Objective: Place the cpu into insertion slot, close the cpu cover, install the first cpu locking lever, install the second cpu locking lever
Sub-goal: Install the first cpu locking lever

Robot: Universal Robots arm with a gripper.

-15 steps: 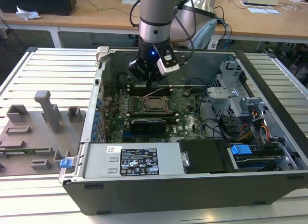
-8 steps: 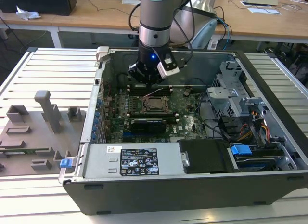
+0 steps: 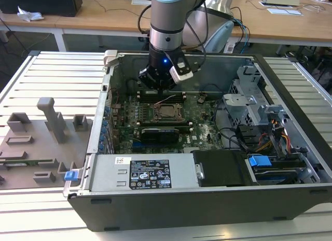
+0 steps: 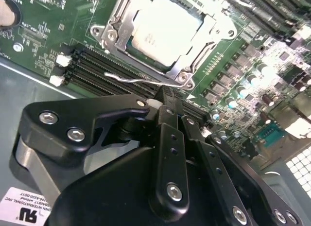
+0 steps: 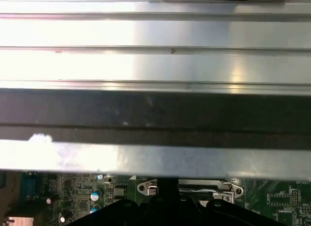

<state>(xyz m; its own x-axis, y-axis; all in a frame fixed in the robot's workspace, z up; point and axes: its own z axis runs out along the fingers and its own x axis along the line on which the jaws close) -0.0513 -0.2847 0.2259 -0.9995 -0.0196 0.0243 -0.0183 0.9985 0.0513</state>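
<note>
Second wrist view had the black gripper (image 4: 165, 97) nearest, its fingers pressed together, the tip at a thin wire locking lever (image 4: 138, 79) beside the insertion slot (image 4: 192, 65). Whether they pinched that lever I could not tell. Just beyond, the cpu (image 4: 163, 29) sat in the slot, framed by the cpu cover (image 4: 121, 34), on the green motherboard (image 4: 43, 26).

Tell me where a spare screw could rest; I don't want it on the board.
Bare room: the ribbed table beyond the grey fixture tray, and the flat power supply top. Crowded: around the insertion slot, where the gripper hangs, and the cabled drive cage.
</note>
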